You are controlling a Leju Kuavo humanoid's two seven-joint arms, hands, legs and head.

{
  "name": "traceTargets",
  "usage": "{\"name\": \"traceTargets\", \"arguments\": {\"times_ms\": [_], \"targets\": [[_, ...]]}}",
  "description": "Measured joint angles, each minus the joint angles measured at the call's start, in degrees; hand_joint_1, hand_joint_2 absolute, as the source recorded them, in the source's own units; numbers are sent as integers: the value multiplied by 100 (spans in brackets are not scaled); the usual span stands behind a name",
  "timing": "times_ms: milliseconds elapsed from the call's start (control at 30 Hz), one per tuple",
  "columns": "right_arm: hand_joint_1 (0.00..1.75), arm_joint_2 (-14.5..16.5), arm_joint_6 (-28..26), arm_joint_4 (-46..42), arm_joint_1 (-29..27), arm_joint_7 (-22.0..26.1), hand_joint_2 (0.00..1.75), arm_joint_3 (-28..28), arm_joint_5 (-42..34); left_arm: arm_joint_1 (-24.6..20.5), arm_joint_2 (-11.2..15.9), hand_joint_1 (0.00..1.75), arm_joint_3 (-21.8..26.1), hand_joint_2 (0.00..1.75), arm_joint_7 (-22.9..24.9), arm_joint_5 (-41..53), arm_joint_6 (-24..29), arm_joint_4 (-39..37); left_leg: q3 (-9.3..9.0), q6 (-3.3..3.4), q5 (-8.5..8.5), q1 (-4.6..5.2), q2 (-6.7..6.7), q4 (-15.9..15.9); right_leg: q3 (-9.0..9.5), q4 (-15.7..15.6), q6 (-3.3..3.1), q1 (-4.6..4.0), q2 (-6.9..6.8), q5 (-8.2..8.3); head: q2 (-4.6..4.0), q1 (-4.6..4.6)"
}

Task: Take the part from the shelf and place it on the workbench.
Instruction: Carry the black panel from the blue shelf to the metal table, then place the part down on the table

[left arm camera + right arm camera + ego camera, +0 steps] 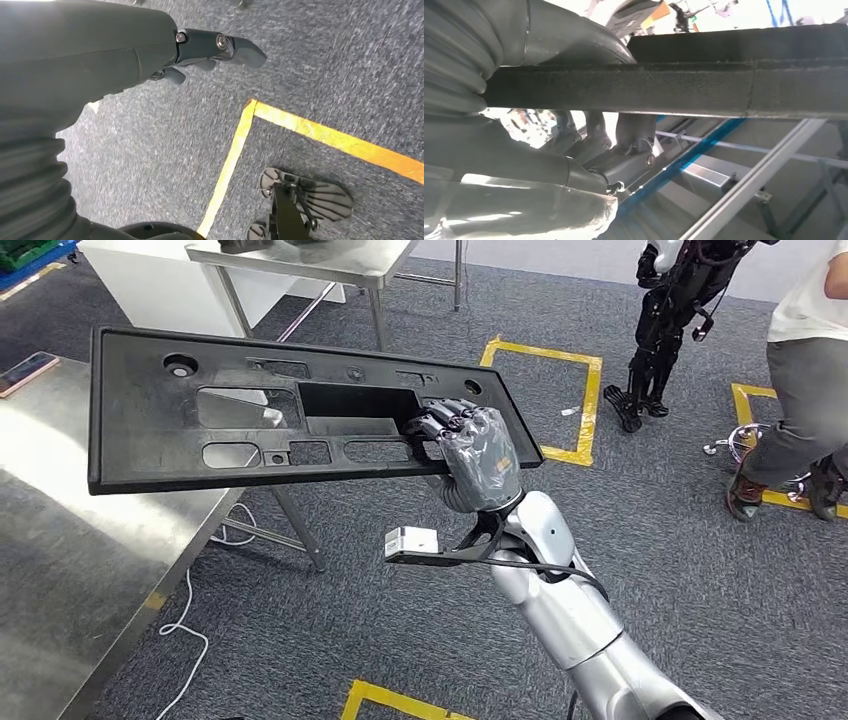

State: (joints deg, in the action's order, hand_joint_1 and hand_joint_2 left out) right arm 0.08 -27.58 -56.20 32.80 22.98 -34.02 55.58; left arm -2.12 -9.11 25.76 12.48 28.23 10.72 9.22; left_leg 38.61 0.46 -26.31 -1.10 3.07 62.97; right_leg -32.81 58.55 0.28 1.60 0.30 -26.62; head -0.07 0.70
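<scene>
A long black plastic part point(240, 410) with several cut-outs is held flat in the air by my right hand point(470, 455), which grips its near edge at the right end. The part's left half hangs above the steel workbench point(60, 540) at the left. In the right wrist view the part's edge point(704, 90) crosses the picture, with my right hand's fingers point(624, 150) curled around it. My left hand point(150, 50) hangs over the carpet, fingers loosely extended, holding nothing.
A second steel table point(330, 265) stands behind. Yellow tape squares point(560, 400) mark the grey carpet. Another black robot point(670, 310) stands at the back right, and a person point(800, 390) sits at the right edge. A white cable point(185, 625) lies under the workbench.
</scene>
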Motion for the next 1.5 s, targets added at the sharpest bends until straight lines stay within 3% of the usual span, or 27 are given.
{"name": "traceTargets", "arguments": {"times_ms": [67,133,167,200,267,333,400,433,500,567,633,667,700,767,833,900,933,1000,1067,1133,1167,1233,1267,1333,1367,1433,1500], "targets": [[175,-15,24,-8,-21,-1,175,41,20,-8,-2,0,-8,175,3,22,2,0,386,-20,-345,0,-235,768,4,0,-56,-50,-122,-18,0,31],[175,-29,34,-9,-67,-1,175,80,50,-6,-4,0,-13,175,12,46,0,0,608,-11,-434,-3,-289,1182,6,1,-89,-91,-259,-35,0,31],[175,-31,34,-11,-85,-3,175,95,69,-4,-4,0,-14,175,18,52,-2,0,544,9,-317,1,-303,1049,11,1,-99,-107,-320,-43,0,31],[175,-32,32,-16,-96,-6,175,108,84,-3,-3,0,-13,175,24,56,-4,1,371,41,-132,12,-351,722,19,1,-105,-121,-376,-54,0,32],[175,-34,27,-49,-101,-13,175,137,119,-11,0,0,-14,175,30,67,-11,2,-45,128,153,80,-625,-53,37,0,-96,-161,-472,-76,0,27],[175,-42,23,-89,-116,-24,175,166,156,-28,3,0,-16,175,31,81,-21,3,-215,190,195,159,-789,-387,48,-5,-60,-189,-568,-99,0,24],[175,-45,21,-115,-143,-41,175,182,190,-34,4,0,-17,175,30,92,-32,4,-220,217,191,186,-668,-423,84,-28,-12,-197,-683,-123,0,28],[175,-49,20,-137,-158,-48,175,192,201,-30,2,0,-18,175,27,98,-36,4,-255,233,209,169,-604,-467,94,-10,15,-198,-674,-155,0,26],[175,-73,17,-186,-170,-57,175,230,212,-37,-1,0,-26,175,20,126,-42,5,-334,276,254,123,-459,-552,-14,304,31,-191,-440,-331,0,23],[175,-128,17,-214,-212,-67,175,275,226,-59,-2,0,-58,175,18,162,-54,7,-363,304,269,97,-294,-572,-366,1035,6,-160,-145,-619,0,4],[175,-196,19,-218,-297,-78,175,312,248,-69,-2,0,-96,175,26,181,-73,7,-367,312,267,95,-100,-569,-681,1560,38,-131,-64,-742,0,-19],[175,-224,19,-220,-332,-81,175,329,260,-65,-2,0,-106,175,33,184,-81,7,-372,309,265,94,-3,-566,-707,1523,87,-114,-51,-671,0,-24],[175,-241,20,-226,-350,-83,175,343,267,-60,-1,0,-110,175,42,186,-88,7,-379,301,262,91,82,-562,-613,1245,149,-91,-31,-510,0,-24],[175,-259,20,-248,-357,-85,175,366,280,-57,3,0,-114,175,62,194,-92,7,-377,259,241,98,228,-534,-290,451,257,-26,141,-137,0,-30],[175,-268,24,-272,-370,-87,175,380,296,-56,11,0,-123,175,82,215,-93,7,-339,196,228,105,333,-502,-112,35,244,1,263,41,0,-28],[175,-272,34,-284,-386,-98,175,384,303,-37,28,0,-136,175,91,247,-99,5,-301,136,232,85,409,-498,-98,2,157,-14,196,61,0,-20],[175,-272,45,-290,-387,-107,175,394,299,-24,39,0,-144,175,86,263,-104,5,-283,108,212,76,378,-474,-88,-7,119,-13,156,67,0,-14],[175,-278,76,-299,-377,-119,175,433,291,-14,58,0,-154,175,69,287,-112,4,-148,50,24,74,127,-175,-58,-29,28,1,55,66,0,23],[175,-308,126,-297,-369,-121,175,491,293,-22,64,0,-158,175,49,303,-117,4,209,6,-334,64,-182,558,-37,-32,-44,-25,-66,45,0,60],[175,-344,191,-266,-341,-120,175,547,305,-23,73,0,-160,175,37,334,-128,4,544,-16,-529,44,-280,1172,-29,-32,-74,-53,-197,27,0,62],[175,-355,217,-243,-310,-119,175,572,311,-21,78,0,-161,175,35,350,-134,4,572,-16,-470,40,-292,1193,-25,-32,-81,-62,-258,21,0,63],[175,-372,255,-187,-220,-114,175,625,319,-20,96,0,-162,175,35,375,-143,5,278,25,-98,49,-387,588,-2,-32,-78,-75,-369,1,0,64],[175,-378,265,-163,-169,-111,175,648,319,-25,105,0,-163,175,35,384,-144,5,58,60,62,78,-525,169,12,-31,-67,-92,-420,-13,0,63],[175,-393,294,-92,-51,-96,175,693,301,-46,124,0,-168,175,34,397,-146,7,-213,128,209,142,-713,-360,23,-31,-30,-134,-517,-40,0,58],[175,-399,310,-37,14,-75,175,710,283,-54,130,0,-175,175,33,400,-149,7,-230,149,195,171,-721,-425,27,-36,-9,-150,-572,-50,0,54],[175,-404,332,100,156,-7,175,744,234,-54,134,0,-197,175,33,408,-156,7,-240,200,225,163,-578,-473,41,-41,44,-173,-653,-75,0,51],[175,-408,339,226,302,42,175,786,197,-51,137,0,-219,175,31,414,-162,7,-294,259,273,127,-451,-544,-29,162,73,-172,-455,-187,0,42]]}}
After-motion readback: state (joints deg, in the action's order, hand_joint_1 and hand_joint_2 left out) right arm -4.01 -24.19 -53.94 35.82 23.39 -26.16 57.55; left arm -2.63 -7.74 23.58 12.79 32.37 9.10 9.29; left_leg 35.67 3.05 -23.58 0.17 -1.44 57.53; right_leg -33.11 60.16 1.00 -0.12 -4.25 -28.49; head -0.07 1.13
